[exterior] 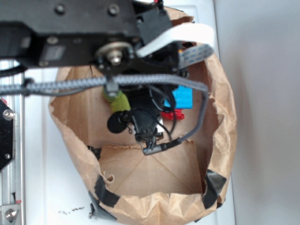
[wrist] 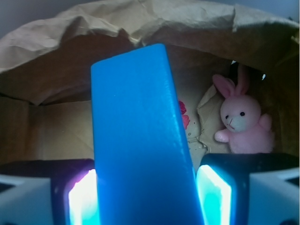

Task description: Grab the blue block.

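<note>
- Two pads of the claw [wrist: 149, 197] pinch the blue block [wrist: 140, 140], which rises between them inside the paper bag [wrist: 140, 23].
- Pink bunny [wrist: 243, 124] sits aside, unneeded.

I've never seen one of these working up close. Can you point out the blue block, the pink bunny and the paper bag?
blue block [wrist: 140, 140]: wrist view, middle of its flat face.
pink bunny [wrist: 240, 117]: wrist view, its face.
paper bag [exterior: 225, 117]: exterior view, right-hand wall.
</note>
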Robot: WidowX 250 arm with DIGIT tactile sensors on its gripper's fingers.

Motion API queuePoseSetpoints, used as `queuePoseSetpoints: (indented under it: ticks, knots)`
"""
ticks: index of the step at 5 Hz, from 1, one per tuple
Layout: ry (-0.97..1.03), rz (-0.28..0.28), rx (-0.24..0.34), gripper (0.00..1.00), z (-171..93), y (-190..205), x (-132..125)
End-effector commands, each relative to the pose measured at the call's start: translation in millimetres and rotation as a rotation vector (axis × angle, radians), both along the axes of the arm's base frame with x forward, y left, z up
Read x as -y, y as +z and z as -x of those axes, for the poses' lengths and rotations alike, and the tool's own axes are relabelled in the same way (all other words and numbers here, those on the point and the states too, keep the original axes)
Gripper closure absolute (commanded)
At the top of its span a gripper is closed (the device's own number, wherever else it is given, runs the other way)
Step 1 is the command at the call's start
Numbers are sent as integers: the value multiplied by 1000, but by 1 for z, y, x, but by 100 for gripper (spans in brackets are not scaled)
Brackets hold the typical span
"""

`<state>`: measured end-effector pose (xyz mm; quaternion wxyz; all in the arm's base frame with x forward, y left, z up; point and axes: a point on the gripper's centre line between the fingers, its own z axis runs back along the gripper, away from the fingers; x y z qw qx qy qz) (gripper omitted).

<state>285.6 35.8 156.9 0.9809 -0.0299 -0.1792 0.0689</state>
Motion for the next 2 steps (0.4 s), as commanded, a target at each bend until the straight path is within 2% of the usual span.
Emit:
queuePoseSetpoints:
  ticks: [1,2]
  knots:
    - [-16,-27,77,100,-6,56,-5]
    - [-20,-54,106,100,-4,53,1]
